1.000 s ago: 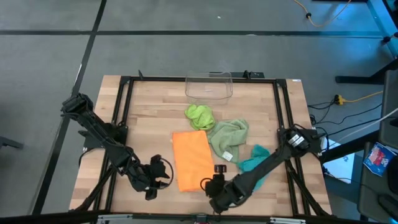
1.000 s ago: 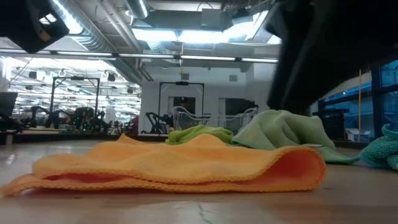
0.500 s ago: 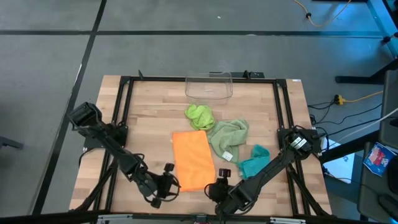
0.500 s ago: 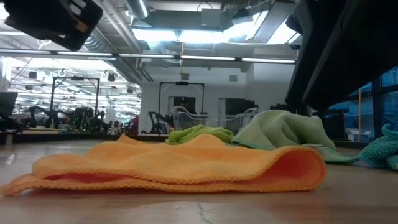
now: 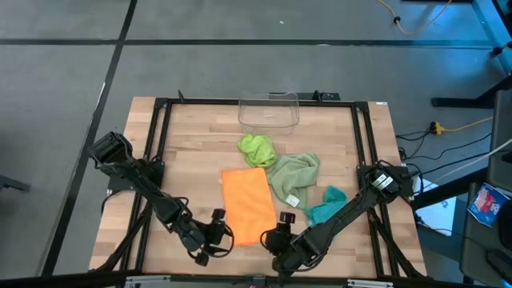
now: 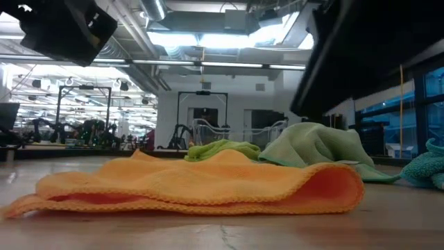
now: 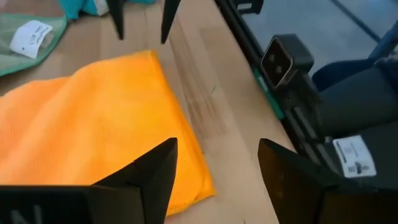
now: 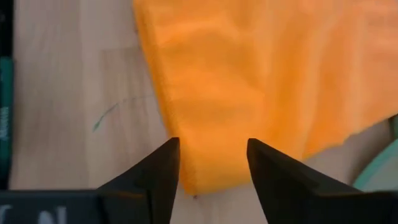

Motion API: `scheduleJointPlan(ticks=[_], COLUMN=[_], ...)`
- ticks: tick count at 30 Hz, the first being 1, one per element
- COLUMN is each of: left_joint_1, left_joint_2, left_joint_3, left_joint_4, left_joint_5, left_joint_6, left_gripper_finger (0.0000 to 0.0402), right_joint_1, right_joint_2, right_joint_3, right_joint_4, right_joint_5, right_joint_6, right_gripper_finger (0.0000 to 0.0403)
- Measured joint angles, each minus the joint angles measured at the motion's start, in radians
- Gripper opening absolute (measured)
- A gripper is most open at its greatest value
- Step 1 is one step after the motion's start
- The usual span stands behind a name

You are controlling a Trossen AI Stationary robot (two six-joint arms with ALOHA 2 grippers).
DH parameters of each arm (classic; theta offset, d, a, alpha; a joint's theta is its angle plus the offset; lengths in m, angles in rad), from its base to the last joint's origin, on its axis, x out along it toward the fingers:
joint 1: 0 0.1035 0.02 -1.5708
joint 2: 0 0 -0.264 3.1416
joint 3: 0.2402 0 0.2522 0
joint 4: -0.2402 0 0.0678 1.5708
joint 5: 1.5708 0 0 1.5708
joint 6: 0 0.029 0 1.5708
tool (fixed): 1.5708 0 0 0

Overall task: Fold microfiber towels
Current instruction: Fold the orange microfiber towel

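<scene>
The orange towel [image 5: 248, 204] lies folded double on the table's middle, and the low view shows its fold [image 6: 350, 186] on the right. Behind it lie the crumpled lime green towel [image 5: 256, 149], the sage green towel [image 5: 294, 178] with a white tag [image 7: 32, 34], and the teal towel [image 5: 326, 206]. My left gripper [image 7: 217, 149] hangs open above the orange towel's near left corner [image 7: 198, 186]. My right gripper [image 8: 211, 146] hangs open above the towel's near right corner [image 8: 193, 177]. Both are raised clear of the cloth.
A clear plastic bin [image 5: 269, 112] stands at the table's far edge. A black frame rail [image 5: 156, 160] runs along each side of the table. Bare wood [image 5: 188, 160] lies left of the towels. The low camera [image 7: 285, 57] sits at the near edge.
My left gripper has moved toward the table's right edge and slightly down, rolling as it came, up to the orange towel's near left corner. The towels lie as they did.
</scene>
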Motion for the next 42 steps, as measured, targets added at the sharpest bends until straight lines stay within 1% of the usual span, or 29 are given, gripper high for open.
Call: scheduleJointPlan(ticks=[2,5,7,9,10,11,15,17,21,25,27,31,32,34,36,40,42], left_joint_1=[0.000,0.014,0.031,0.054,0.065,0.075,0.099,0.100,0.092,0.066,0.048,0.018,0.013,0.005,0.002,0.001,-0.001], left_joint_2=[0.000,-0.001,-0.014,-0.039,-0.052,-0.060,-0.068,-0.068,-0.068,-0.058,-0.041,0.016,0.036,0.083,0.127,0.183,0.198], left_joint_3=[0.000,0.000,0.000,0.000,0.000,0.000,0.000,0.000,0.000,0.000,0.000,0.001,0.001,0.001,0.006,0.054,0.079], left_joint_4=[0.037,0.138,0.174,0.190,0.189,0.186,0.181,0.159,0.105,0.080,0.079,0.080,0.087,0.104,0.107,0.070,0.038], left_joint_5=[-0.016,-0.062,-0.079,-0.081,-0.081,-0.081,-0.078,-0.062,-0.047,0.055,0.080,0.074,0.060,0.001,-0.046,-0.062,-0.064], left_joint_6=[-0.021,-0.029,-0.009,0.012,0.016,0.016,0.019,0.019,0.019,0.019,0.019,0.019,0.019,0.020,0.020,0.021,0.031], left_gripper_finger=[0.0217,0.0216,0.0216,0.0216,0.0216,0.0216,0.0216,0.0215,0.0215,0.0215,0.0215,0.0215,0.0215,0.0215,0.0215,0.0215,0.0215], right_joint_1=[-0.010,-0.033,-0.052,-0.076,-0.089,-0.098,-0.121,-0.120,-0.106,-0.077,-0.059,-0.035,-0.031,-0.023,-0.016,-0.009,-0.008], right_joint_2=[0.000,0.000,0.000,0.000,-0.001,-0.002,-0.002,-0.002,-0.002,-0.002,-0.002,-0.002,-0.002,-0.002,0.005,0.026,0.034], right_joint_3=[0.000,0.002,0.017,0.043,0.054,0.063,0.069,0.069,0.069,0.069,0.069,0.069,0.069,0.069,0.069,0.068,0.068], right_joint_4=[0.010,0.020,-0.008,-0.023,-0.023,-0.026,-0.036,-0.035,-0.034,-0.032,-0.030,-0.029,-0.029,-0.028,-0.021,-0.018,-0.022], right_joint_5=[0.048,0.165,0.235,0.270,0.262,0.232,0.011,-0.068,-0.153,-0.242,-0.263,-0.277,-0.275,-0.251,-0.229,-0.215,-0.193], right_joint_6=[-0.005,-0.008,-0.038,-0.075,-0.093,-0.106,-0.161,-0.198,-0.227,-0.222,-0.216,-0.228,-0.227,-0.223,-0.252,-0.350,-0.358], right_gripper_finger=[0.0202,0.0206,0.0205,0.0201,0.0199,0.0198,0.0190,0.0185,0.0175,0.0165,0.0162,0.0160,0.0159,0.0159,0.0159,0.0159,0.0159])
